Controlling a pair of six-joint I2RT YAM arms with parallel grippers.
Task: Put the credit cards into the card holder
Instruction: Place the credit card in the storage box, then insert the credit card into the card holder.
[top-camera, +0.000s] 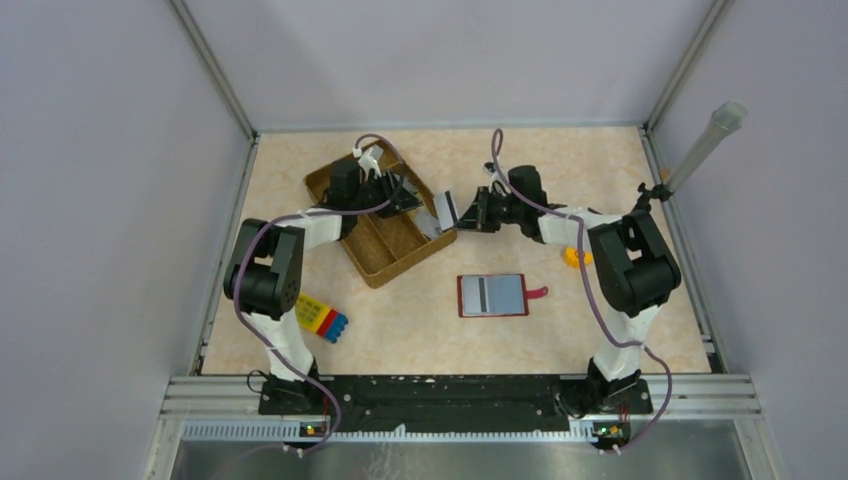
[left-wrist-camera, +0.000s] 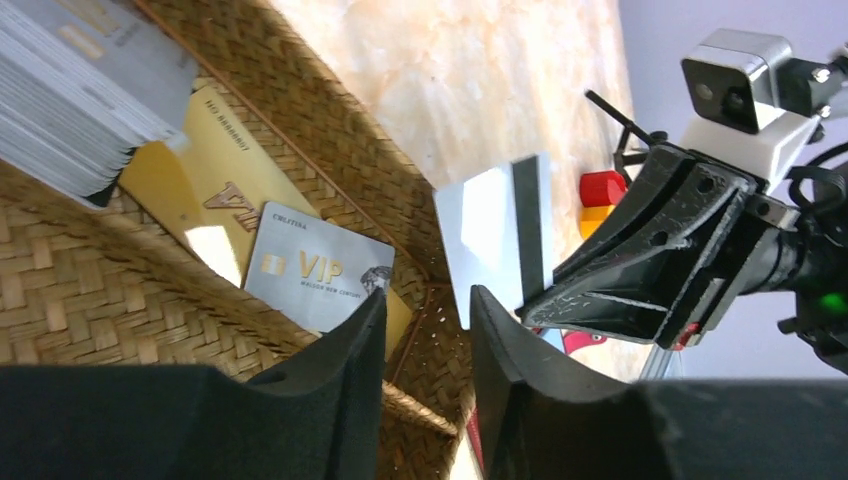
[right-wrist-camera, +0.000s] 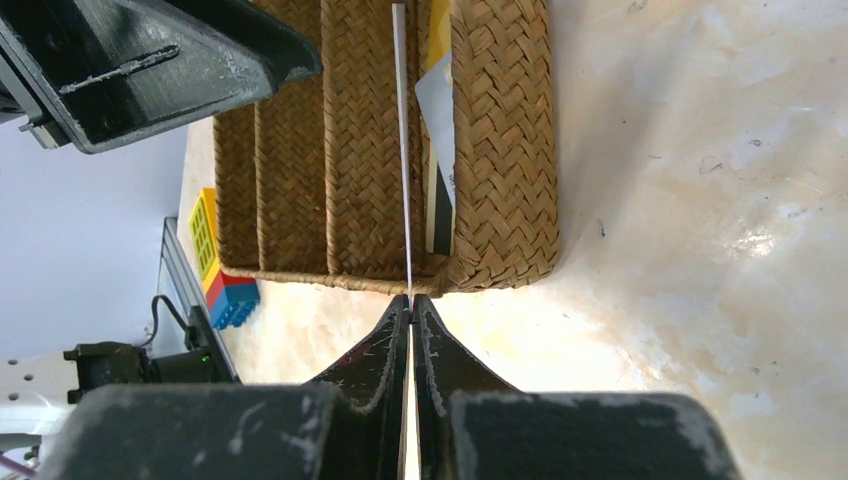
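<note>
My right gripper is shut on a white card with a black stripe and holds it upright at the right rim of the woven basket. The right wrist view shows this card edge-on between my shut fingertips. My left gripper is open and empty over the basket, its fingers just left of the held card. In the basket lie a silver VIP card, a gold card and a grey stack of cards. The red card holder lies open on the table.
A yellow-red-blue toy block lies near the left arm's base and shows in the right wrist view. A small yellow and red object sits by the right arm. A grey tube stands at the far right corner.
</note>
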